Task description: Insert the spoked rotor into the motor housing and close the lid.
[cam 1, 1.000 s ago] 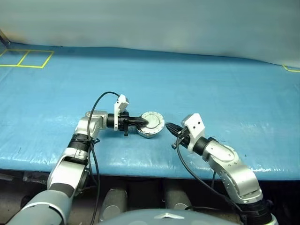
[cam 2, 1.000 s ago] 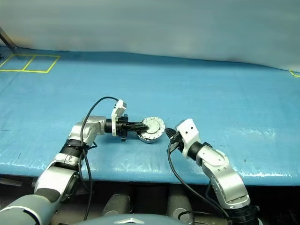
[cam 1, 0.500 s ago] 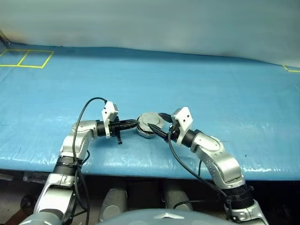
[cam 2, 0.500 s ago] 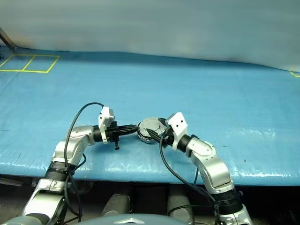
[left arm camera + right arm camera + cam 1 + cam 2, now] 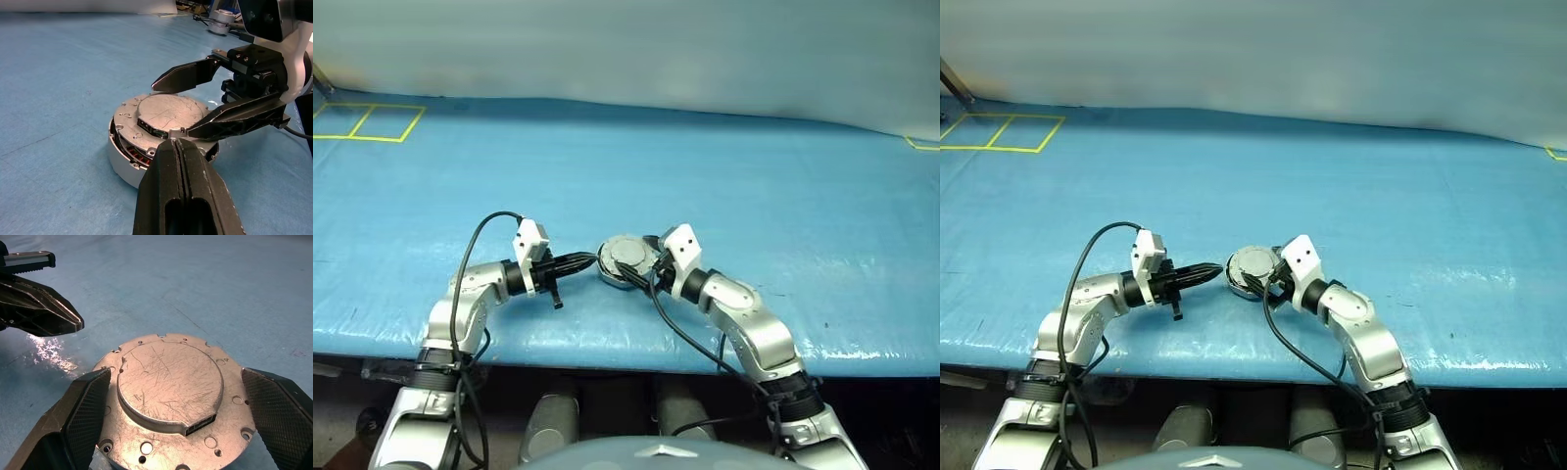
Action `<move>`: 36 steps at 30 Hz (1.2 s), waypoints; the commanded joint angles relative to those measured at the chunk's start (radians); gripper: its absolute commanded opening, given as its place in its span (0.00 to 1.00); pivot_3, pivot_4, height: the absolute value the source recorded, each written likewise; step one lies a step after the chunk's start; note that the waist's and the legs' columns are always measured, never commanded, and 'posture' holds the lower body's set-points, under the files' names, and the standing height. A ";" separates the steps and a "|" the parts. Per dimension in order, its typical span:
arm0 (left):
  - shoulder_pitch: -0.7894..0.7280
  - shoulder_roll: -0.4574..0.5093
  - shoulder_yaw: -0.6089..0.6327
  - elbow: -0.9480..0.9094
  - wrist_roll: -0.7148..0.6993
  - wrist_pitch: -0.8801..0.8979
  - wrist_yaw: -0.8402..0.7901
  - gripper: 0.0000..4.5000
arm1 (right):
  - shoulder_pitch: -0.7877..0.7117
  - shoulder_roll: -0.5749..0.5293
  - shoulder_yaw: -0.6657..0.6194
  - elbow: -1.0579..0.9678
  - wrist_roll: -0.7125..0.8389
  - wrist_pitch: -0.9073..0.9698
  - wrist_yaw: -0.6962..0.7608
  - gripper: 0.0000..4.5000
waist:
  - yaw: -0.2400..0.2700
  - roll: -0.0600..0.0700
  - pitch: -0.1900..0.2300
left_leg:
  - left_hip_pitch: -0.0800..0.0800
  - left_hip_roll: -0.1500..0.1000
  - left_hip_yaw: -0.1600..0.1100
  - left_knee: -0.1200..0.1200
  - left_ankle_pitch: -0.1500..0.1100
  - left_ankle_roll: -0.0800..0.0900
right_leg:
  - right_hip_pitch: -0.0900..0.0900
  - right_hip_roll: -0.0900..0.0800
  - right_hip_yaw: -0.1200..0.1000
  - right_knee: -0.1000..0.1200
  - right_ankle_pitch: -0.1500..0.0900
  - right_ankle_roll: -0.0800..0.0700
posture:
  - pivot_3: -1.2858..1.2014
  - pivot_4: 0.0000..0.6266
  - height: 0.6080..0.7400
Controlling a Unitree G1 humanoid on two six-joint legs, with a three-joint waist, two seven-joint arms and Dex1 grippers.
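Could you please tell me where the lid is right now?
The lid lies flat on the motor housing, near the blue table's front edge, between the right gripper's open fingers, with the shut left gripper just to its left.

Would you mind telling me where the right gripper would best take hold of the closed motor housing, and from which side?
Probably by the round side wall, across its full width. The motor housing lies flat on the blue table with the lid down on top, so only the rim offers opposed faces. The right gripper already comes in low from the robot's side, open, a finger either side. The left gripper is shut, just clear.
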 commanded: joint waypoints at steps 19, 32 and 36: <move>0.078 0.015 0.030 -0.036 -0.031 -0.012 0.080 0.00 | -0.051 0.020 0.013 -0.073 -0.013 0.112 -0.042 0.66 | -0.001 0.000 0.000 | 0.000 0.000 0.000 0.000 0.000 0.000 | -0.001 0.000 0.000 0.000 0.000 0.000 | 0.52 0.24 1.00; 0.089 0.009 0.024 -0.028 -0.031 -0.010 0.101 0.00 | -0.054 0.036 0.072 -0.138 -0.046 0.218 -0.083 0.66 | -0.002 0.000 0.000 | -0.001 0.000 0.000 -0.001 0.000 0.000 | -0.002 0.000 0.000 0.000 0.000 0.000 | 0.52 0.24 1.00; 0.090 0.009 0.023 -0.028 -0.027 -0.011 0.112 0.00 | -0.054 0.049 0.081 -0.150 -0.050 0.244 -0.102 0.66 | -0.002 0.000 0.000 | -0.001 0.000 0.000 -0.001 0.000 0.000 | -0.003 0.000 0.000 0.000 0.000 0.000 | 0.52 0.24 1.00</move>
